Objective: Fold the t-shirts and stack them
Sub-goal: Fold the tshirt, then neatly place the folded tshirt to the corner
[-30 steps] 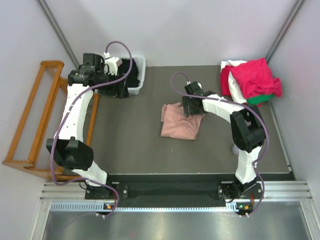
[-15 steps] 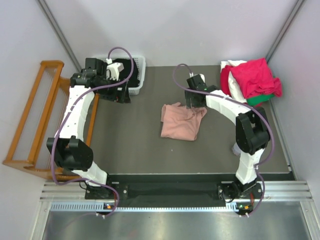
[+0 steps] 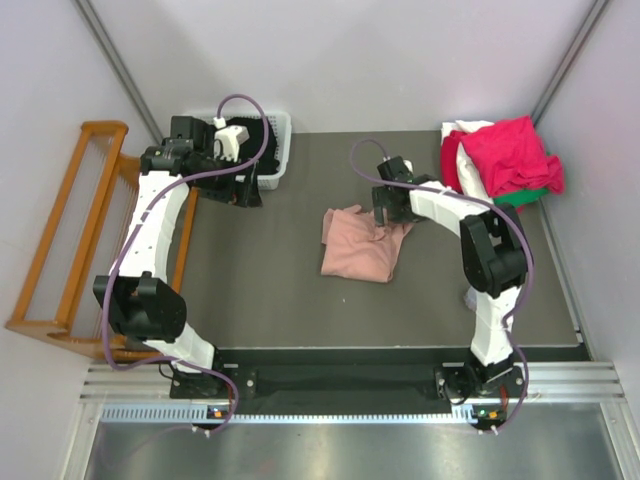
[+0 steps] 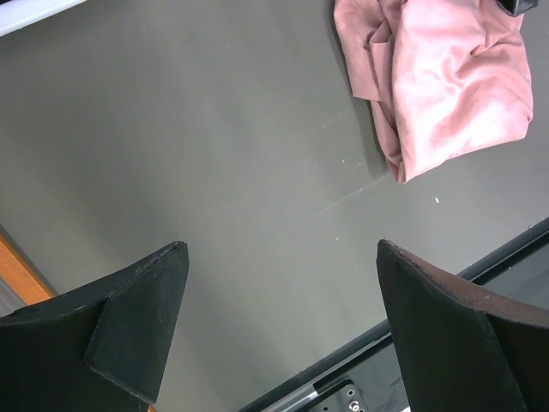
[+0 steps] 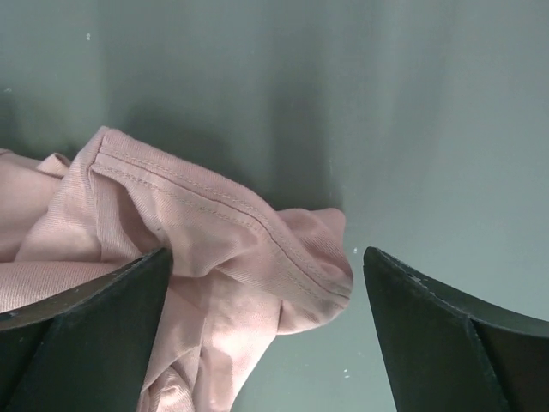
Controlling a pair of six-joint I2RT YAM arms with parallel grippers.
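Two spread right fingers (image 5: 77, 335) flank the pink t-shirt (image 5: 214, 249) corner.

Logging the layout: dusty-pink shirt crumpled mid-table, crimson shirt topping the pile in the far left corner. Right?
No: the top external view shows the crimson shirt topping the pile in the far right corner; the rest holds.

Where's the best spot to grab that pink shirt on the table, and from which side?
Grip the pink shirt by its stitched hem corner, which juts onto bare table at its far right. Come straight down with the right tool, open above it: the bunched fold stands up enough to pinch.
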